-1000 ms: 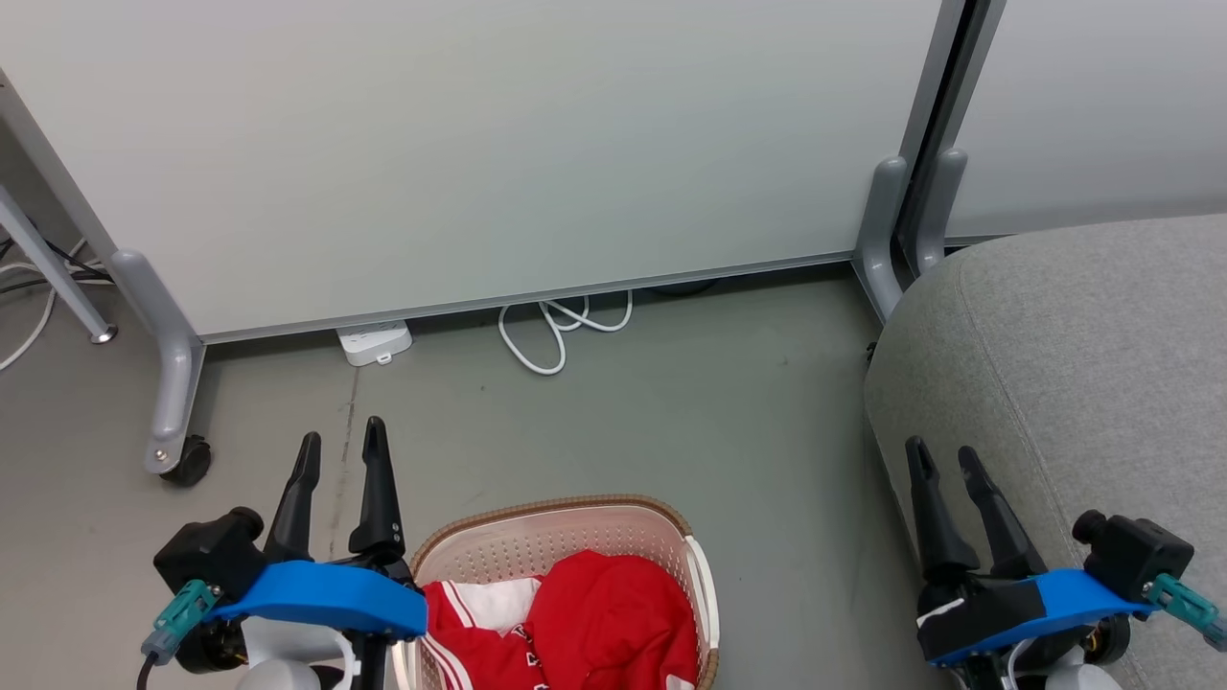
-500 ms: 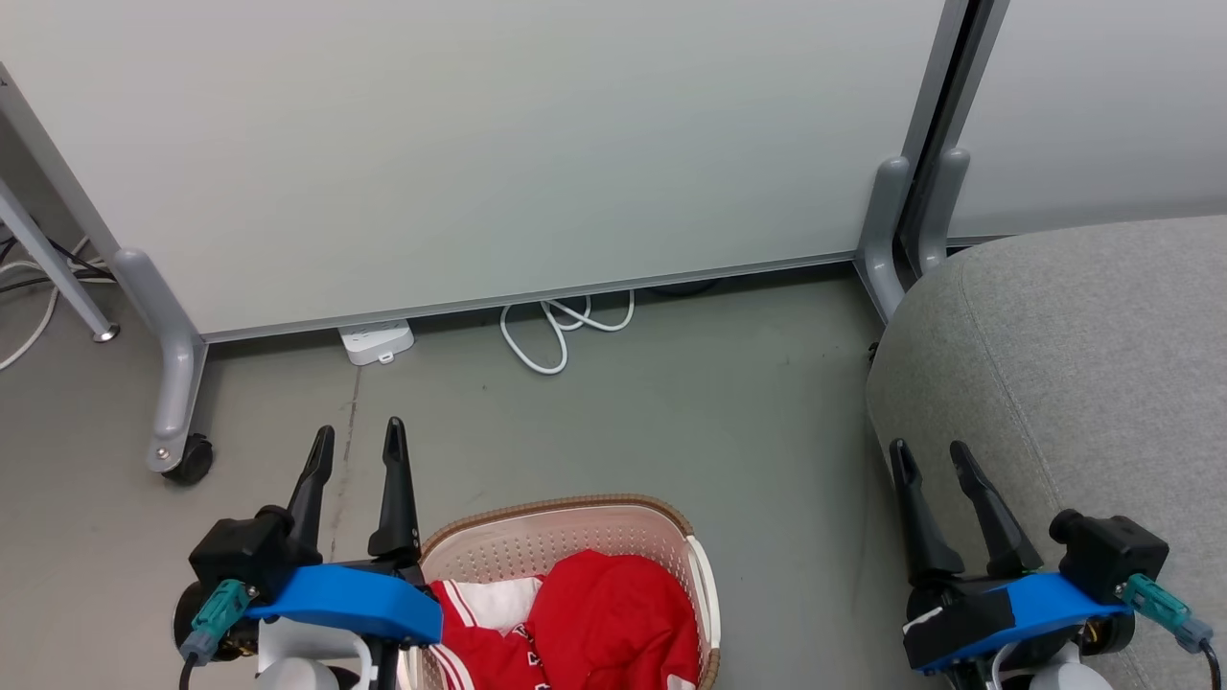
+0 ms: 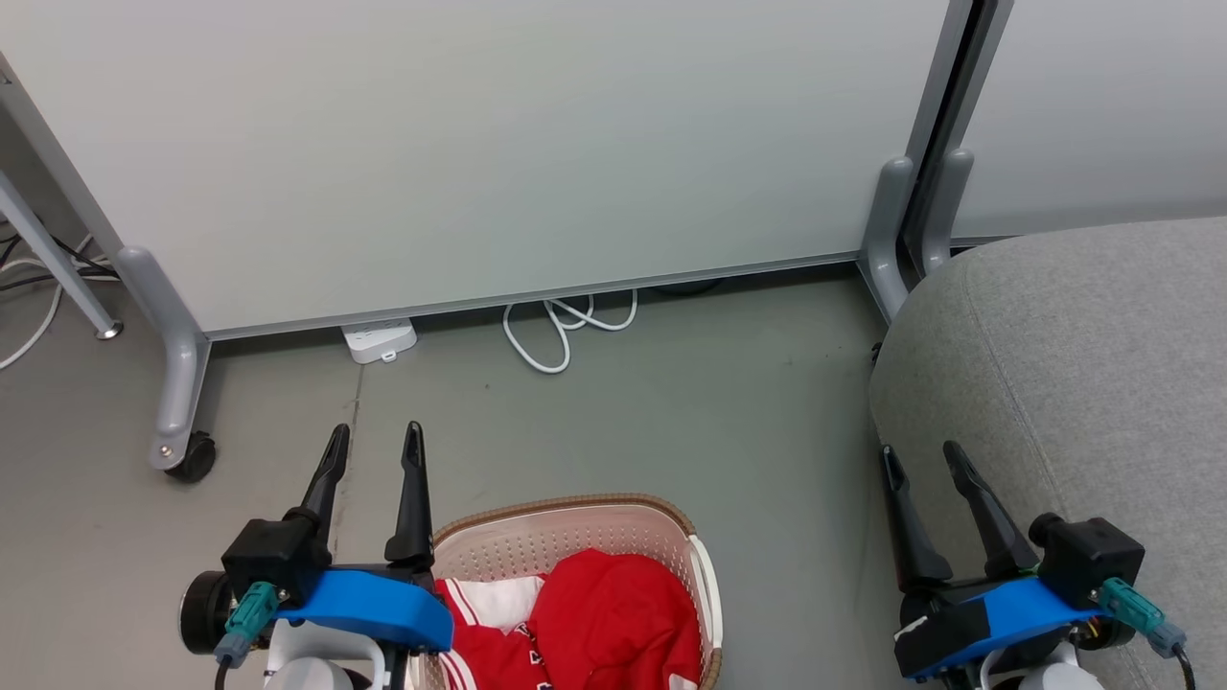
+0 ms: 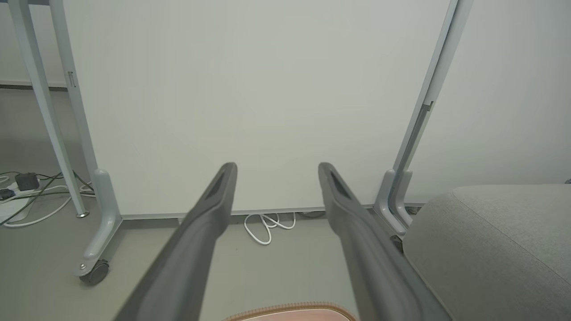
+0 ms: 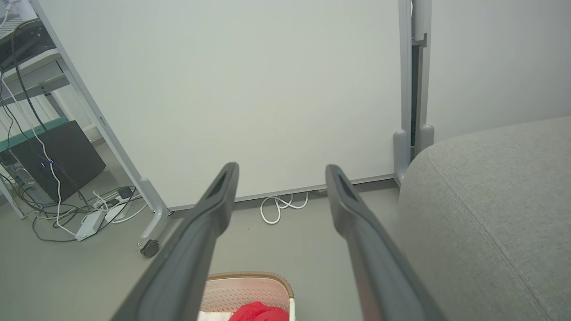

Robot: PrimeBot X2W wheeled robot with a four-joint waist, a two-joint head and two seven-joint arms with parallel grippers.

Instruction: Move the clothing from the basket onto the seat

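Head view: cream-white perforated plastic laundry basket (image 3: 566, 502) with a brown woven-look rim is sitting on the grey floor (image 3: 671, 422). Both pieces of clothing are lying inside the basket, the soft plain red garment (image 3: 613, 613) bunched right of the red jersey (image 3: 474, 652) with white striped trim. Left gripper (image 3: 377, 433) is hovering just left of the basket, fingers spread wide, holding nothing. Right gripper (image 3: 918, 450) is hanging well right of the basket, also wide and empty, overlapping the edge of the large light-grey fabric seat (image 3: 1083, 364). White looped cable (image 3: 556, 335) is lying beyond the basket under the white partition panel (image 3: 479, 144).
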